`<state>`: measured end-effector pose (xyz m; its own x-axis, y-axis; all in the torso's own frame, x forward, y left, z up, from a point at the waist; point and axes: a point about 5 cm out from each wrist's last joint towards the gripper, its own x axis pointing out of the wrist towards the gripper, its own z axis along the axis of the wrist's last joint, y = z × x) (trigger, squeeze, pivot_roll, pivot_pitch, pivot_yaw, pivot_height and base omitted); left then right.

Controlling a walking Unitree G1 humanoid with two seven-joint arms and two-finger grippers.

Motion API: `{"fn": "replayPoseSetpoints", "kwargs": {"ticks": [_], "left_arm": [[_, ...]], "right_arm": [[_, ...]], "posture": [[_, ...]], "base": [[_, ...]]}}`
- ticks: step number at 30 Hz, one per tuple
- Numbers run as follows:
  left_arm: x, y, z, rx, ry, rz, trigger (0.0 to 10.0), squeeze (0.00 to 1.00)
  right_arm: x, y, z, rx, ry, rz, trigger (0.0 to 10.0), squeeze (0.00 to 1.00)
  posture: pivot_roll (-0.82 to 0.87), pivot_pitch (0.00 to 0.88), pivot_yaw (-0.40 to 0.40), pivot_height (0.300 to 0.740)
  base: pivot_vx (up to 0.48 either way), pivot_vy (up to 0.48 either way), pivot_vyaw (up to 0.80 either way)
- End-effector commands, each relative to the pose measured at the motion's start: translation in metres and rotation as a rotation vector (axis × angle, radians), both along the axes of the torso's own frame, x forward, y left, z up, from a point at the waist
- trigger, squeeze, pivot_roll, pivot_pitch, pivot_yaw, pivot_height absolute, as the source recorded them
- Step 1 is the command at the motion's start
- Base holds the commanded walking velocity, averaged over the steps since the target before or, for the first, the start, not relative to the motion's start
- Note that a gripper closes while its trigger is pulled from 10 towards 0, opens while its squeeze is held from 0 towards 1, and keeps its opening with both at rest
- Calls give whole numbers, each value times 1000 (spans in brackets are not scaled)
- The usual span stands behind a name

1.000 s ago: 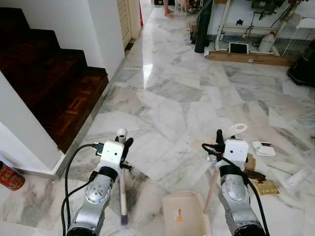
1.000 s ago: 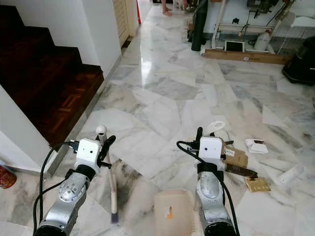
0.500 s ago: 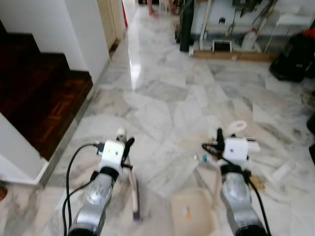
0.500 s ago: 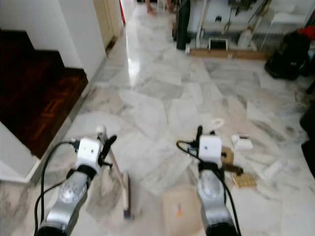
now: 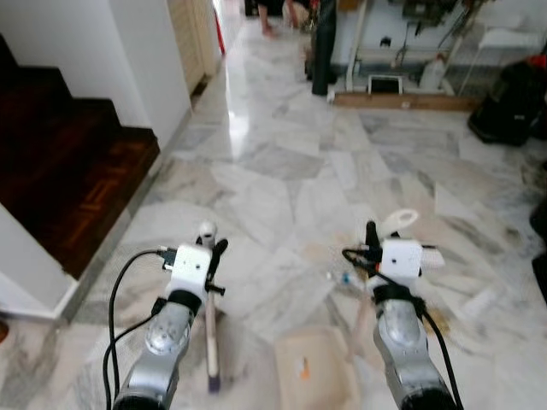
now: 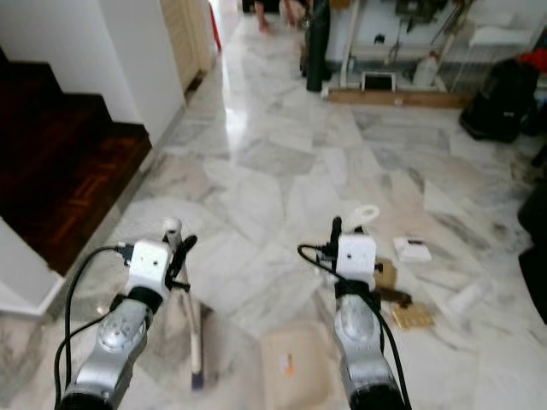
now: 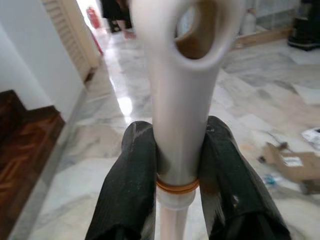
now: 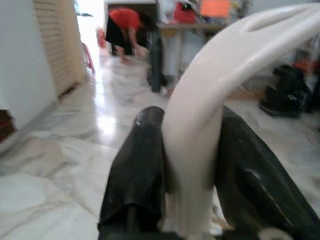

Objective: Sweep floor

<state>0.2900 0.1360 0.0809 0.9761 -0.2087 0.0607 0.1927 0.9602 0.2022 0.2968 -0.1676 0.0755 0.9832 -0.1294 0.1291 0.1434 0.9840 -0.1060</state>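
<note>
My left gripper (image 5: pixel 212 249) is shut on the pale handle of a broom (image 5: pixel 210 335), whose stick runs down to the marble floor between my arms. In the left wrist view both black fingers (image 7: pixel 134 180) clamp the white handle (image 7: pixel 177 125) just below its hanging hole. My right gripper (image 5: pixel 376 237) is shut on the curved white handle (image 5: pixel 400 220) of a beige dustpan (image 5: pixel 312 380), which rests on the floor in front of me. The right wrist view has that handle (image 8: pixel 200 115) squeezed between the fingers (image 8: pixel 140 165).
Litter lies to the right: cardboard scraps (image 6: pixel 408 314), a small white box (image 6: pixel 414 249), small bits (image 5: pixel 342 278). Dark wooden stairs (image 5: pixel 77 179) and a white wall (image 5: pixel 145 60) close the left. A black bag (image 5: pixel 504 111) and shelving stand far right. A person (image 8: pixel 127 32) bends far ahead.
The camera has turned right, so the stairs slid left. The broom's lower end swung right, then back to near vertical. Both grippers keep their hold.
</note>
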Motion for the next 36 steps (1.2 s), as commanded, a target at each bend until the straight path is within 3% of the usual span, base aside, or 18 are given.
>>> {"fn": "replayPoseSetpoints", "kwargs": {"ticks": [1,36], "left_arm": [[3,6,10,8,-50,13,10000,0],[0,4,9,0,-50,7,10000,0]], "right_arm": [[5,4,13,-11,-57,21,10000,0],[4,0,12,-12,-47,1,10000,0]], "posture": [[69,13,41,740],[67,0,40,740]], "base": [[0,-277,0],[0,-279,0]]}}
